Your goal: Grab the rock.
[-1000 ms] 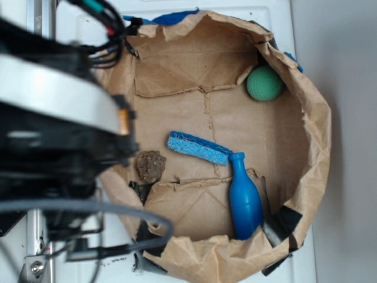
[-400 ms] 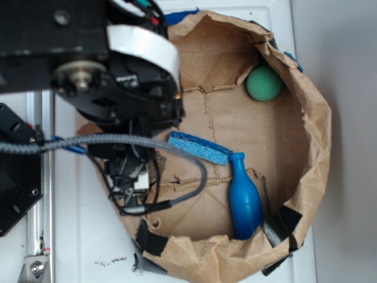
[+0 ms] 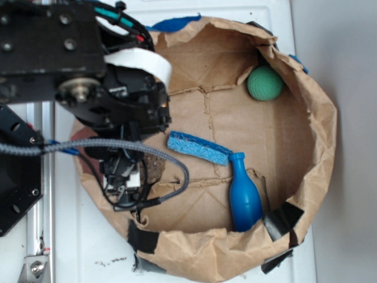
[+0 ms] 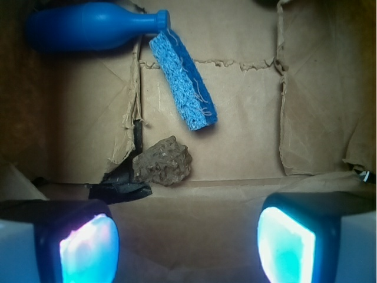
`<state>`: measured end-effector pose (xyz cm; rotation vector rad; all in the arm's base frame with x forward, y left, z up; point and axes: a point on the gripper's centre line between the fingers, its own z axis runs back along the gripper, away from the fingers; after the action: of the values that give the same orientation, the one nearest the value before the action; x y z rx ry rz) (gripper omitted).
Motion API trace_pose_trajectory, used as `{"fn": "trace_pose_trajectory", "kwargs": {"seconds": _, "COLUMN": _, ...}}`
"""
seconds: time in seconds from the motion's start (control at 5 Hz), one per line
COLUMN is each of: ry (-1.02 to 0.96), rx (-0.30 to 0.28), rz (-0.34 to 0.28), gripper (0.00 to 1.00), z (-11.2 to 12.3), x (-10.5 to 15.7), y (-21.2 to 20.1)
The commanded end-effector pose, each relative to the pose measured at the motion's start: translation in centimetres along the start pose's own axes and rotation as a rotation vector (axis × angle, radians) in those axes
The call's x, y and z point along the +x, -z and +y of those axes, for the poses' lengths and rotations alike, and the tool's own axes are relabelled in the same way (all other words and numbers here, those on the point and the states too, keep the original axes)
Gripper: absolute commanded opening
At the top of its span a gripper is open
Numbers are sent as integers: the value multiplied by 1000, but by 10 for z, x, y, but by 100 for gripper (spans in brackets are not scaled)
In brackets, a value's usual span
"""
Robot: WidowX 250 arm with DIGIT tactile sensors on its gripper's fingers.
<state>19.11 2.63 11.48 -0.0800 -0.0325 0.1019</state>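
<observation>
The rock [image 4: 163, 161] is a rough brown-grey lump on the brown paper floor, just beyond my gripper [image 4: 188, 244] and a little left of its centre. My two glowing pads [image 4: 88, 250] stand wide apart with only bare paper between them, so the gripper is open and not touching the rock. In the exterior view the arm covers the left side of the bin. Only a speckled edge of the rock [image 3: 155, 167] shows beside the gripper [image 3: 126, 177].
A blue sponge [image 4: 184, 82] lies just past the rock, with a blue plastic bottle [image 4: 88, 26] beyond it. A green ball [image 3: 264, 83] sits in the far corner. The crumpled paper bin wall [image 3: 312, 135] rings everything. Black tape [image 4: 121, 184] touches the rock's left side.
The arm has swung from the left edge to over the bin's left side, covering most of the rock. The paper rim has shifted slightly.
</observation>
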Motion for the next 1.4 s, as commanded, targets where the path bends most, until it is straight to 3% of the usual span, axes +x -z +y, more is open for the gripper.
{"fn": "trace_pose_trajectory", "kwargs": {"seconds": 0.0, "ry": -17, "rx": 1, "rz": -20, "gripper": 100, "z": 5, "x": 3, "y": -4}}
{"fn": "trace_pose_trajectory", "kwargs": {"seconds": 0.4, "ry": -69, "rx": 3, "rz": -46, "gripper": 100, "z": 4, "x": 17, "y": -8}}
{"fn": "trace_pose_trajectory", "kwargs": {"seconds": 0.8, "ry": -121, "rx": -56, "rz": -72, "gripper": 100, "z": -3, "x": 53, "y": -23}}
{"fn": "trace_pose_trajectory", "kwargs": {"seconds": 1.0, "ry": -117, "rx": -21, "rz": -53, "gripper": 100, "z": -3, "x": 103, "y": 2}}
{"fn": "trace_pose_trajectory", "kwargs": {"seconds": 1.2, "ry": -59, "rx": 31, "rz": -11, "gripper": 100, "z": -10, "x": 96, "y": 30}}
